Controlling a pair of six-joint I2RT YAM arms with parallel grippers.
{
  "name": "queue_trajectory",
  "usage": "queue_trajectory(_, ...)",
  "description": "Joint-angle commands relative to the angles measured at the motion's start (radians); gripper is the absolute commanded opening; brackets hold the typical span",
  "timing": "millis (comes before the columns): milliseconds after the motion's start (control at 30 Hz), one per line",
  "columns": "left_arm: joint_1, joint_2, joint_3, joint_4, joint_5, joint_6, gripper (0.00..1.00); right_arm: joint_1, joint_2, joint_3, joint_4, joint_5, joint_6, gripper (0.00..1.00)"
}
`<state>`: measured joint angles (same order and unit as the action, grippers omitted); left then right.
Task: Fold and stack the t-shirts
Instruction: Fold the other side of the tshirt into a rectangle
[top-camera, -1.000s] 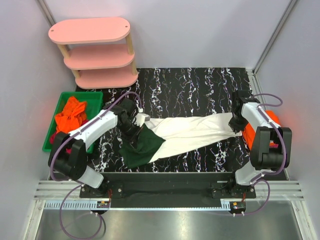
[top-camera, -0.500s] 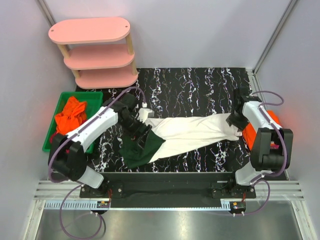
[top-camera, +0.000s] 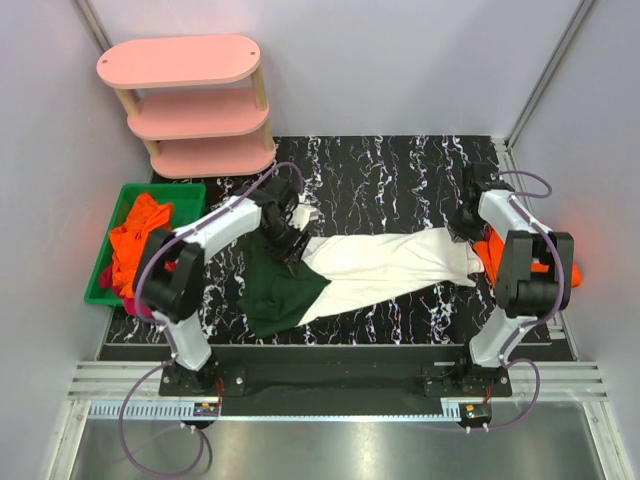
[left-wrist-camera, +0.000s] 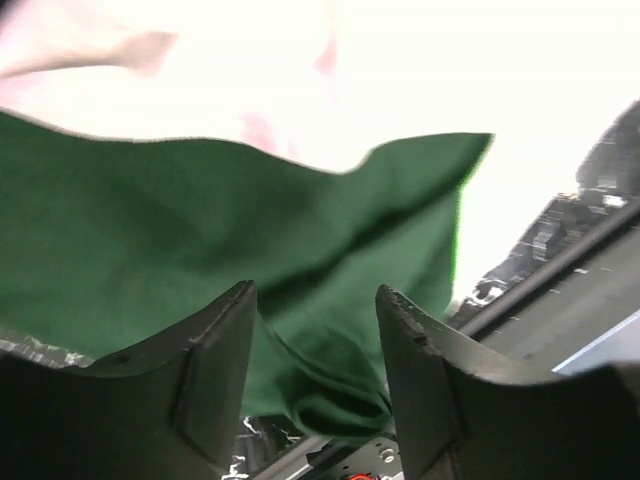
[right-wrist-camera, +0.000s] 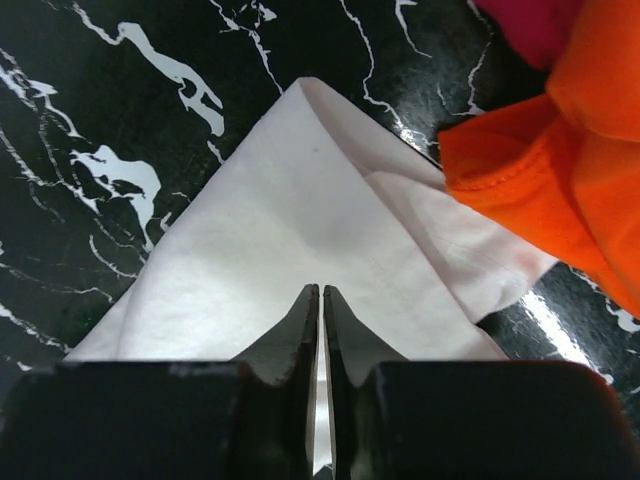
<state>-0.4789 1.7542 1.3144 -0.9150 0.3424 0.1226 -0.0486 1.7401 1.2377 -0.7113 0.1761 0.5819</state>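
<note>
- The white t-shirt (top-camera: 390, 262) lies long and flat across the middle of the tabletop (top-camera: 400, 170). A green t-shirt sits at the left end.
- My left gripper (top-camera: 287, 238) hangs over that left end. Its fingers (left-wrist-camera: 215, 370) are wide apart and hold nothing.
- My right gripper (top-camera: 463, 228) is at the right end. Its fingers (right-wrist-camera: 300, 330) are pressed almost together, with the tips on a white corner. I can't tell if any cloth is caught.
- Just beside that corner is an orange t-shirt (right-wrist-camera: 540, 170), with a magenta t-shirt (right-wrist-camera: 530, 25) at the upper right of my right wrist view.
- More orange t-shirts (top-camera: 135, 240) are bunched up in the green bin (top-camera: 160, 187) at the left.
- I think the job has only begun. The white shirt is spread out but not folded, and I see no neat stack.
</note>
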Motion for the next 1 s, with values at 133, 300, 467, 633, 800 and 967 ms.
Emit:
queue_trajectory(133, 0.006, 0.177, 0.082, 0.015, -0.100, -0.008, 0.54, -0.005, 0.098, 0.089, 0.021, -0.059, 0.002, 0.13)
queue_trajectory(300, 0.042, 0.280, 0.144, -0.033, -0.143, -0.021, 0.54, -0.005, 0.200, 0.187, -0.040, -0.024, 0.010, 0.16)
queue_trajectory(467, 0.103, 0.340, 0.216, -0.079, -0.186, -0.011, 0.54, -0.005, 0.328, 0.307, -0.105, -0.023, 0.013, 0.16)
queue_trajectory(633, 0.166, 0.393, 0.278, -0.120, -0.249, 0.031, 0.54, -0.005, 0.409, 0.410, -0.129, -0.029, 0.006, 0.16)
queue_trajectory(800, 0.232, 0.467, 0.377, -0.150, -0.292, 0.066, 0.56, -0.005, 0.443, 0.469, -0.135, -0.020, -0.007, 0.16)
queue_trajectory(967, 0.256, 0.501, 0.462, -0.162, -0.302, 0.074, 0.62, -0.005, 0.486, 0.543, -0.135, -0.001, -0.027, 0.17)
